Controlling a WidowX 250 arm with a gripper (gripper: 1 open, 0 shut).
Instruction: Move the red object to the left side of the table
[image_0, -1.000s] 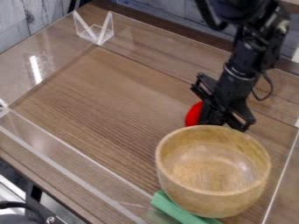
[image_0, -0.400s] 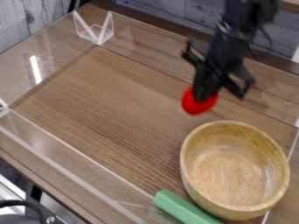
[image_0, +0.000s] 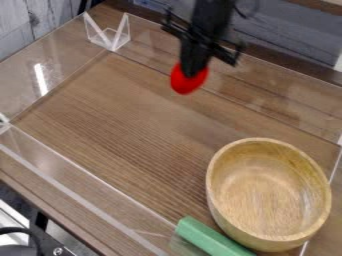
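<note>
The red object (image_0: 186, 81) hangs pinched under the gripper (image_0: 193, 72)

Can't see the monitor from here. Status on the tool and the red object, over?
Tool shut on the red object, held above the table. Wooden bowl and green block at frame's lower right. Nothing in the way leftward.
</note>
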